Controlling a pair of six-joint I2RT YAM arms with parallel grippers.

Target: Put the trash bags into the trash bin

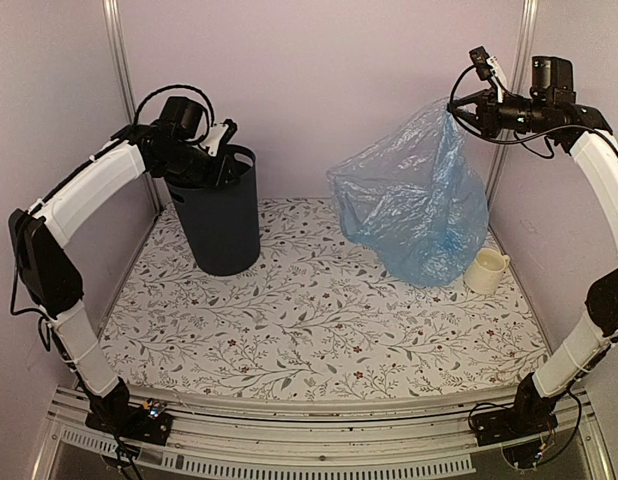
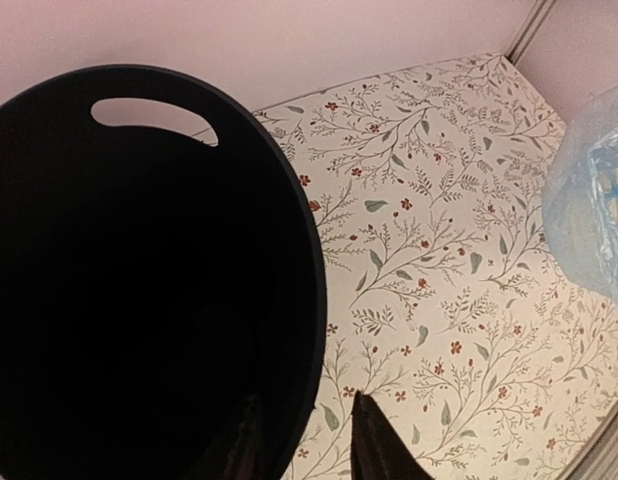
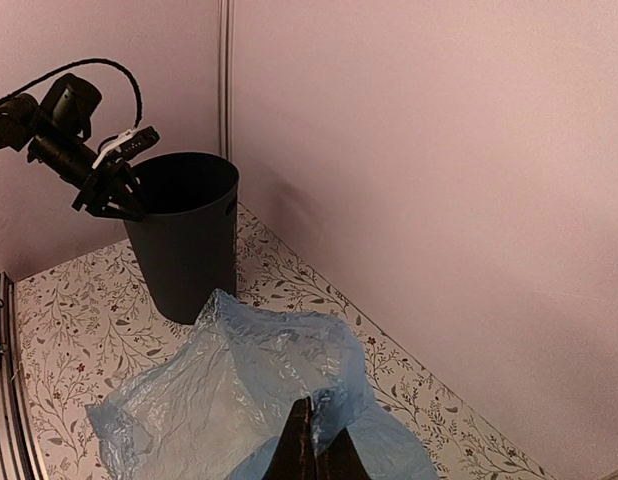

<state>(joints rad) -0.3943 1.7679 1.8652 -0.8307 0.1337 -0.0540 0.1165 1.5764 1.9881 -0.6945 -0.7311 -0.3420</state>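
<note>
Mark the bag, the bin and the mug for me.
bag (image 1: 414, 200), top view, middle of the blue plastic.
bin (image 1: 221, 225), top view, outer wall.
mug (image 1: 486, 272), top view, its side.

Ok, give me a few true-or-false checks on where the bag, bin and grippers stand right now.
1. The right gripper holds the blue bag up by its top edge. True.
2. The blue bag is already in the bin. False: it hangs off to the bin's right, apart from it.
3. The left gripper has one finger inside the bin's rim and one outside. True.
4. The bin lies on its side. False: it stands upright on the table.
5. The cream mug stands beside the bin. False: it stands by the blue bag, on the table's right side.
</note>
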